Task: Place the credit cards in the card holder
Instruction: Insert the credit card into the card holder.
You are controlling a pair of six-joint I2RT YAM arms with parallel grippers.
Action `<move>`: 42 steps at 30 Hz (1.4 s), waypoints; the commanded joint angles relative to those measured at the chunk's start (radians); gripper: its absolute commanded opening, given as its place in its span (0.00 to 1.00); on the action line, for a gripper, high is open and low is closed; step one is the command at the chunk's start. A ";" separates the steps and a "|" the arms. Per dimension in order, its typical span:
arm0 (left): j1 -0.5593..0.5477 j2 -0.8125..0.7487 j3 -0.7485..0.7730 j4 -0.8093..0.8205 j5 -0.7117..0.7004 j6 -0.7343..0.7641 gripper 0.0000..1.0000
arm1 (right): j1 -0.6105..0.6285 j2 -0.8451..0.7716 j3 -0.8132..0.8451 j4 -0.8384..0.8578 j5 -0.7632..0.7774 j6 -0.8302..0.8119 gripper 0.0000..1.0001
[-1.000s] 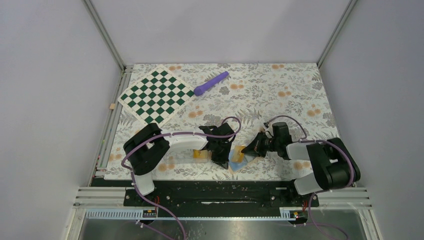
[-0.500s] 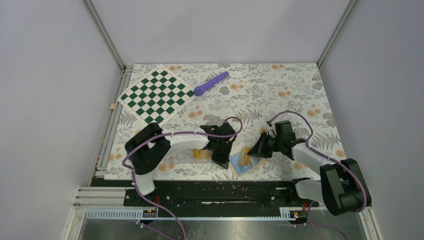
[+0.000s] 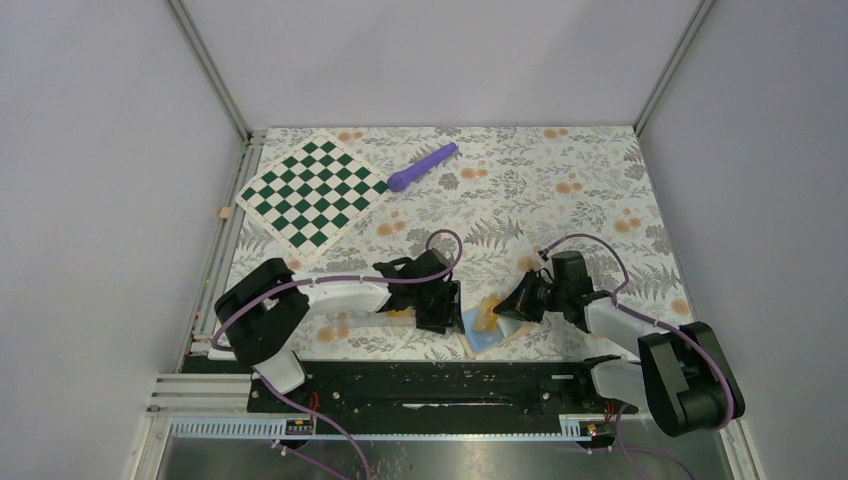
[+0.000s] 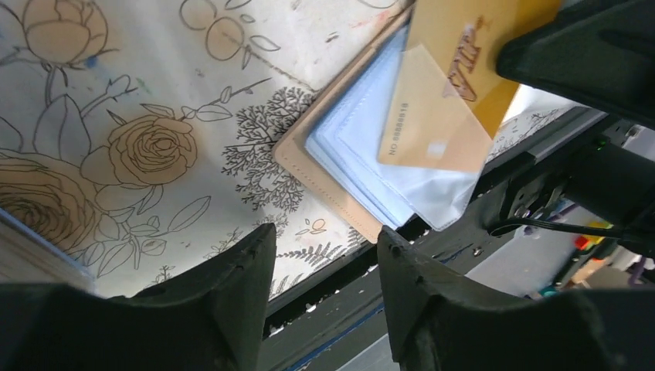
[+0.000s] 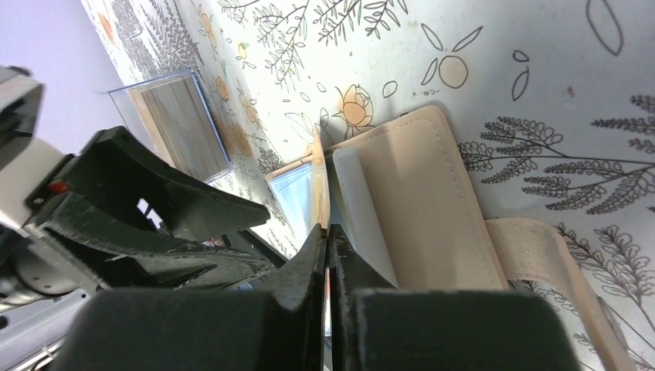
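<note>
Left gripper (image 4: pixel 324 241) shifted, card (image 4: pixel 452 73) partly in holder (image 4: pixel 289 152)

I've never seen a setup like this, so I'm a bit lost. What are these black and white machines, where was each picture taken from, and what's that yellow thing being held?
These are two robot arms bolted side by side. The wide picture looks down from above; the other two come from a camera on each wrist. On the flowered cloth lie a checkerboard mat, a purple tool, a clear case and an open tan card holder. The right gripper pinches a yellow credit card over the holder's blue pockets. The left gripper is open and empty.
</note>
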 commanded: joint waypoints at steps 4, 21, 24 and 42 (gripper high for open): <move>0.010 0.026 -0.085 0.227 0.080 -0.181 0.54 | 0.001 -0.073 -0.056 0.028 0.065 0.085 0.00; 0.032 -0.031 -0.180 0.582 0.130 -0.249 0.46 | 0.001 -0.053 -0.123 0.141 0.049 0.172 0.00; 0.044 -0.064 -0.210 0.616 0.116 -0.251 0.43 | 0.001 -0.053 -0.121 0.140 0.049 0.172 0.00; 0.055 0.023 0.007 0.130 0.014 0.000 0.35 | 0.001 -0.163 0.000 -0.222 0.098 -0.021 0.00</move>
